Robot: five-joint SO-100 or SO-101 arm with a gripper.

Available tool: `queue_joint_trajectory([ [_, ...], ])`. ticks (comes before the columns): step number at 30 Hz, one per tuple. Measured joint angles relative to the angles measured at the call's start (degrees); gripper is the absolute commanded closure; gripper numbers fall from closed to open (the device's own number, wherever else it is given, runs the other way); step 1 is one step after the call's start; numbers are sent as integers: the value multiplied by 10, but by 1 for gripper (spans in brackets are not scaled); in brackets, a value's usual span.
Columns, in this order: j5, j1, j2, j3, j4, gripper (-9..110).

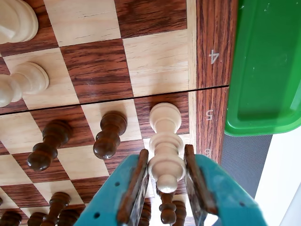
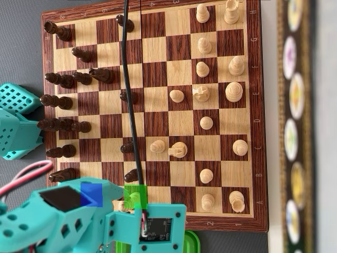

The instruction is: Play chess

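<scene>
Claw (image 1: 165, 181) fingers flanked a white queen (image 1: 165, 146) at the chessboard's (image 1: 155, 61) edge file, beside the numbered border near rank 5, in the wrist view. The pads looked closed on the queen's head and collar, though contact on the right side was hard to confirm. The queen stood upright, its long axis vertical, running between the fingers. Two dark pawns (image 1: 109, 135) stood just left; a green tray (image 1: 268, 70) lay off the board.

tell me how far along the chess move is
Done: the game is mid-play, pieces spread over the chessboard. In hand: the gripper straddles a white queen near the board's edge; contact unclear. Left: lifting and placing it.
</scene>
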Motion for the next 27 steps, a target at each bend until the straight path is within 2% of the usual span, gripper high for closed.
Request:
queue_joint_trajectory([
  [18, 0, 0, 0, 0, 0, 86],
  [27, 0, 0, 0, -52, 29, 86],
])
